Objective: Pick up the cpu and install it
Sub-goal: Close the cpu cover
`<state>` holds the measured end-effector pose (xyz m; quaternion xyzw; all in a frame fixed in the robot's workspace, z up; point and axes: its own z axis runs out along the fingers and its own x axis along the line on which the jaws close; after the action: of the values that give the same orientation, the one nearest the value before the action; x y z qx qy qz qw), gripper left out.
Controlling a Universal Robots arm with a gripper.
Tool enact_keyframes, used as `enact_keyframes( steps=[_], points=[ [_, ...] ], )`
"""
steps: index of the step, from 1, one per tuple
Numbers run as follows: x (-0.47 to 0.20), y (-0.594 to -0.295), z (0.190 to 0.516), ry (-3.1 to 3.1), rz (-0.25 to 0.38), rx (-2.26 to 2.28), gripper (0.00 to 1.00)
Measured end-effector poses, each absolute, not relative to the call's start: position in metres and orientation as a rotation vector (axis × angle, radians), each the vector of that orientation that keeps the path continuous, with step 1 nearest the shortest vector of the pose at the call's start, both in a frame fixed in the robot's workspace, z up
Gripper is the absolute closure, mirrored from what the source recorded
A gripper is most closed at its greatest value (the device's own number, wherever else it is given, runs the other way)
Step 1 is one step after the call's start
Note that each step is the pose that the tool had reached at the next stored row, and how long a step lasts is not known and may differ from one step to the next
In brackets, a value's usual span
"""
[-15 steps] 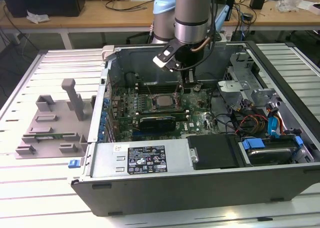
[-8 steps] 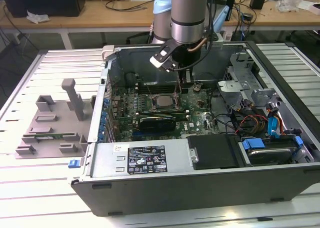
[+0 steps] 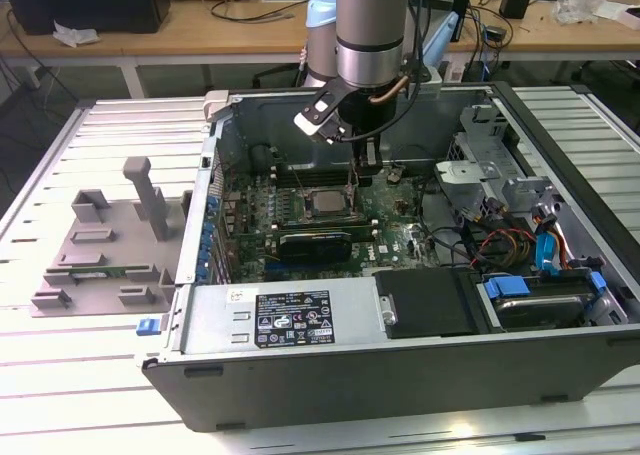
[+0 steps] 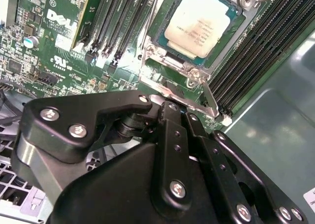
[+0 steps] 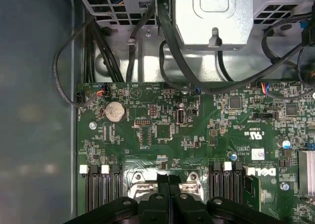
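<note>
Noting: you are seeing the cpu point(image 3: 322, 201) sitting flat in the socket point(image 4: 147, 52) on the motherboard point(image 5: 197, 135), inside the open computer case point(image 3: 300, 387). Your gripper point(image 3: 368, 167) is hovering just beside the socket, its fingers point(image 5: 163, 187) pressing together and gripping nothing.

Cpu point(image 4: 201, 23) clipped by second wrist view's edge; socket frame point(image 5: 140, 187) mostly hidden behind tool point(image 5: 169, 187) in first wrist view.
</note>
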<state>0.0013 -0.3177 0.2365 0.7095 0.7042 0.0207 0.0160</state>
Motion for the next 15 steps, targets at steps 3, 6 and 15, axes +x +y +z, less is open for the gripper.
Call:
enact_keyframes(
  steps=[3, 6, 15],
  points=[
    [0.001, -0.318, 0.237, 2.192, 0.061, 2.208, 0.89],
    [0.001, -0.318, 0.236, 2.195, 0.053, 2.212, 0.89],
    [-0.019, -0.318, 0.235, 2.195, 0.054, 2.212, 0.89]
  ],
)
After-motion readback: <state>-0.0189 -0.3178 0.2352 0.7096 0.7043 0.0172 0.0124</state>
